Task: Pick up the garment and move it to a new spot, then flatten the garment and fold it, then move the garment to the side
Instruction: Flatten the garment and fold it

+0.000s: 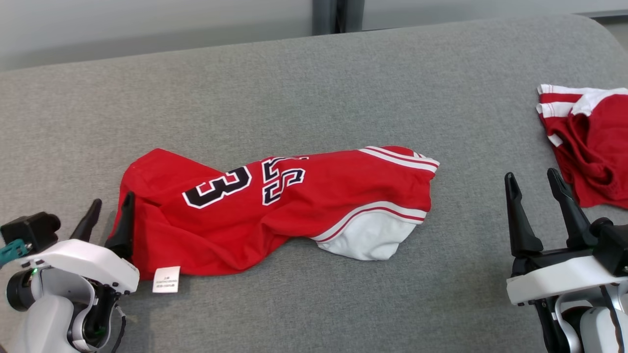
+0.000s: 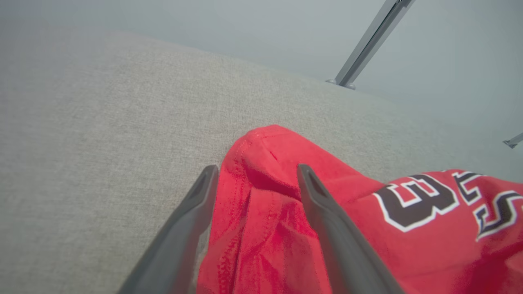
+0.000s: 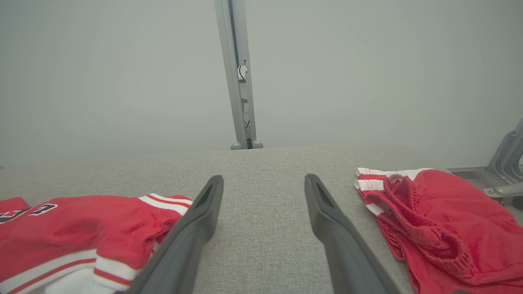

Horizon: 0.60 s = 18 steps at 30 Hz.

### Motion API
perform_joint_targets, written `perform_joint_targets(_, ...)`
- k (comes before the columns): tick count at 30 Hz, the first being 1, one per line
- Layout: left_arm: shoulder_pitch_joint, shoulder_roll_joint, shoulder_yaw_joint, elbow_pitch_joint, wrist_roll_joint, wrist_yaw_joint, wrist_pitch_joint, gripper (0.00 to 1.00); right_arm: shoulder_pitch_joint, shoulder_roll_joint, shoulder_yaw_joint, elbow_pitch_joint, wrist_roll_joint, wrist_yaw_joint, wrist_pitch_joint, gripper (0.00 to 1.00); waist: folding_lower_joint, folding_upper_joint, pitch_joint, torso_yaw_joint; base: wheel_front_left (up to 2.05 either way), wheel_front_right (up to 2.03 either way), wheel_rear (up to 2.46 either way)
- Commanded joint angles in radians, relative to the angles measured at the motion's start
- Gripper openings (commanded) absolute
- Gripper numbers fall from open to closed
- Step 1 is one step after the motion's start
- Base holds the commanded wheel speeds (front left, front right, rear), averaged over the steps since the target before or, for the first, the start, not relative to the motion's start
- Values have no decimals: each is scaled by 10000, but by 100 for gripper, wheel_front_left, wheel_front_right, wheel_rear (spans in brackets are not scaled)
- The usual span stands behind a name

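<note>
Garment [image 1: 274, 211], a red jersey with black numerals, lies crumpled on the grey padded surface [image 1: 314, 88], one end below the left fingers.
The left gripper [image 2: 257, 167] has its fingers spread wide. A bunched red corner lies below them, loose rather than pinched, and the rest of the jersey trails off past the inner finger towards the other arm. The right gripper [image 1: 531, 173] is also spread wide over bare surface, holding nothing. The jersey's white-striped end lies off its left finger, apart from it, and a second red garment [image 1: 593, 147] lies off its right finger.
</note>
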Motion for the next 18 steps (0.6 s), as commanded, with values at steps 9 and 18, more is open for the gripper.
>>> perform_joint_targets(9,922,-212,629,-1652,1042,1044,-2236,100,197,-55,-36,-71,-274,1,141,100,0,0,-844,708,0,0,0)
perform_joint_targets(18,2145,128,639,-3864,2311,1753,-2409,100,490,-52,232,-109,-401,1,372,100,0,0,-1570,958,0,0,0)
